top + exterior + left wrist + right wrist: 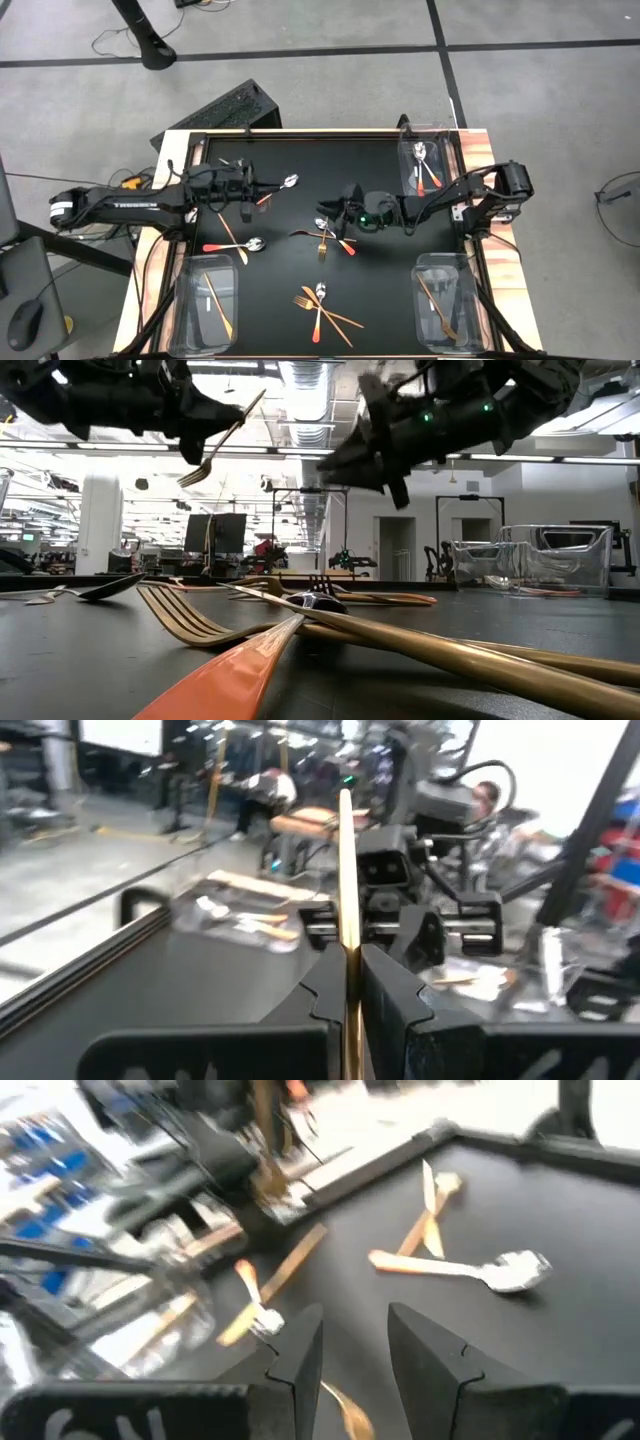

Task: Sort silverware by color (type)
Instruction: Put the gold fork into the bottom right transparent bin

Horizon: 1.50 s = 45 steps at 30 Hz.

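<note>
My left gripper hovers over the table's left half, shut on a gold fork that shows as a thin gold strip in the left wrist view. My right gripper hangs open above the table's middle, over a small cluster of silverware; nothing sits between its fingers. More silverware lies flat on the black mat: a red-handled spoon, another, and a pile of a gold fork and a gold knife with a red-handled spoon near the front. My left gripper pinches the gold fork's handle between its two fingers. The fingers point level and lie across the handle. The fork is lifted clear of the table and tilted, tines lower, handle end higher.
Clear plastic bins stand at the corners: far right with red-handled spoons, near left and near right with gold pieces. A gold piece lies under the left arm. A black box lies beyond the far edge.
</note>
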Each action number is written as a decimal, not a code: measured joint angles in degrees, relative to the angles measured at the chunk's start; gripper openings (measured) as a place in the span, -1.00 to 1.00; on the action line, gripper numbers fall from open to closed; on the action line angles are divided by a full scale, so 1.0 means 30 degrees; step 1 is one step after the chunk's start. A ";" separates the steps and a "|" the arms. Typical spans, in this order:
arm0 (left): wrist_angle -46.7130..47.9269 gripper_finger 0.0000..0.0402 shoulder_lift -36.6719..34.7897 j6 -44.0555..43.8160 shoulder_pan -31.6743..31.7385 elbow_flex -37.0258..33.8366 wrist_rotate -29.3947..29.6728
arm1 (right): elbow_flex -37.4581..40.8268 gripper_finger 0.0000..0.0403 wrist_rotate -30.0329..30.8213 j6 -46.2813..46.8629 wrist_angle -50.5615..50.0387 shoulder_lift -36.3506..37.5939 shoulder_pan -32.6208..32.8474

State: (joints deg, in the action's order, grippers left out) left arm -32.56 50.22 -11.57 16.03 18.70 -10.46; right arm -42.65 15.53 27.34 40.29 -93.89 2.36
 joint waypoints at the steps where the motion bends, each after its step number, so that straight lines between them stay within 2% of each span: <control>1: -0.0933 -0.99 0.0469 -0.0107 0.0000 -0.0168 -0.0376 | 0.0000 -0.32 -0.0005 -0.0346 0.0710 -0.0015 0.0055; 5: -0.4351 -0.99 0.2322 -0.0573 -0.0007 -0.0327 -0.1195 | -0.0147 -0.31 -0.0105 -0.2238 0.3187 -0.0379 0.0172; 12: -0.9396 -0.99 0.5431 -0.0604 -0.0375 -0.0236 -0.1654 | -0.3130 -0.10 -0.0435 -0.4649 0.2811 -0.2345 0.0179; 17: -1.1309 -0.99 0.6835 -0.0600 -0.0639 -0.0233 -0.1581 | -0.5140 0.06 -0.0630 -0.4907 0.2996 -0.4052 -0.0053; 22: -1.1695 -0.99 0.7393 -0.0600 -0.0870 -0.0233 -0.1490 | -0.6419 0.08 -0.0648 -0.5282 0.2853 -0.4988 -0.0321; 27: -1.1666 -0.99 0.7393 -0.0600 -0.0867 -0.0233 -0.1450 | -0.6375 -0.12 -0.0431 -0.5138 0.2729 -0.4983 -0.0462; 30: -1.1666 -0.99 0.7386 -0.0535 -0.0860 -0.0233 -0.1395 | -0.6375 -0.39 -0.0383 -0.5122 0.2695 -0.4829 -0.0477; 34: -1.1310 -0.97 0.7379 -0.0513 -0.0867 -0.0225 -0.1084 | -0.6369 -0.85 -0.0459 -0.5220 0.2646 -0.4772 -0.0453; 35: -1.1215 -0.95 0.7379 -0.0499 -0.0867 -0.0225 -0.1001 | -0.6368 -0.91 -0.0581 -0.5352 0.2619 -0.4772 -0.0455; 39: -1.0536 -0.83 0.7359 -0.0422 -0.0869 -0.0225 -0.0715 | -0.6368 -0.91 -0.0636 -0.5156 0.1436 -0.4632 -0.0448; 45: -1.0347 -0.64 0.7364 -0.0184 -0.0874 -0.0225 -0.0277 | -0.6353 -0.94 -0.0577 -0.4974 -0.4708 -0.2350 -0.0234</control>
State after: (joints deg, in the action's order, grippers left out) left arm -63.61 72.31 -12.12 13.41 18.02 -11.29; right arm -61.71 13.80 12.42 26.17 -100.94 1.66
